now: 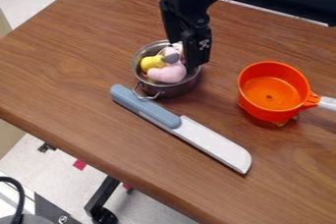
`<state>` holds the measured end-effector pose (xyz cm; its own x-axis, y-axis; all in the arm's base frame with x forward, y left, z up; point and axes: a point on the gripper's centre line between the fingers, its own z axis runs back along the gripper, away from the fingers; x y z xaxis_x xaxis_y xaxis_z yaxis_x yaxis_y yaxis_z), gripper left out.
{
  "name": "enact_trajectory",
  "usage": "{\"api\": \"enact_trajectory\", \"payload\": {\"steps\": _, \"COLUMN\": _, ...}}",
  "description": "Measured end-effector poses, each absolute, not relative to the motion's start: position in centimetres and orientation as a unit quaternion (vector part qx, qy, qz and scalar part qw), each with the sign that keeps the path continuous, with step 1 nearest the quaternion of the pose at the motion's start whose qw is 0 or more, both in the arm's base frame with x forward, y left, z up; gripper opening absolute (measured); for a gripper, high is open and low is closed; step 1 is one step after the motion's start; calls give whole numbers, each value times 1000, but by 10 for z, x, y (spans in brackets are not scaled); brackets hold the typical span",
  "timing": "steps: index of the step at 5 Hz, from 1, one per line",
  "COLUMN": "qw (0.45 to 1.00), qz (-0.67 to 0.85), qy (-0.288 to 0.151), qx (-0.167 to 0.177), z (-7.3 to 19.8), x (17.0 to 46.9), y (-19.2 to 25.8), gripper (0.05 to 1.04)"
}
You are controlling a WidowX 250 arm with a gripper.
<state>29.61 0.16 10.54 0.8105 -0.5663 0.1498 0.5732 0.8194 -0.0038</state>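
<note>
The black gripper [189, 48] hangs at the upper middle, its lower end at the right rear part of a small metal pot [177, 89]. Inside the pot lie a pink plush toy [168, 73] and a yellow toy [152, 62] with a grey part. The gripper is close beside the pink toy and hides the pot's back right rim; whether it touches the toy I cannot tell. The pot's wire handle points toward the knife.
A knife [211, 142] with a blue-grey handle lies diagonally in front of the pot. To the right stands an orange pan [271, 94] with its pale handle toward the right edge. The wooden table's [78, 36] front edge runs along the lower left.
</note>
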Motion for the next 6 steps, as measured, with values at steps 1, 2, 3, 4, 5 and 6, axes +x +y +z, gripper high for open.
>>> {"api": "enact_trajectory", "payload": {"steps": 1, "qw": 951, "qz": -301, "qy": -59, "qx": -26, "z": 99, "x": 294, "y": 3, "gripper": 998}}
{"api": "enact_trajectory", "payload": {"steps": 2, "qw": 935, "qz": -352, "qy": -48, "qx": 16, "z": 98, "x": 295, "y": 16, "gripper": 998}}
{"api": "enact_trajectory", "payload": {"steps": 3, "qw": 912, "qz": -405, "qy": -58, "qx": 19, "z": 102, "x": 297, "y": 32, "gripper": 998}}
{"api": "enact_trajectory", "payload": {"steps": 4, "qw": 893, "qz": -442, "qy": -67, "qx": 41, "z": 109, "x": 299, "y": 52, "gripper": 998}}
{"api": "enact_trajectory", "payload": {"steps": 5, "qw": 869, "qz": -488, "qy": -50, "qx": 62, "z": 111, "x": 314, "y": 65, "gripper": 998}}
{"api": "enact_trajectory", "payload": {"steps": 6, "qw": 830, "qz": -551, "qy": -56, "qx": 59, "z": 104, "x": 319, "y": 71, "gripper": 998}}
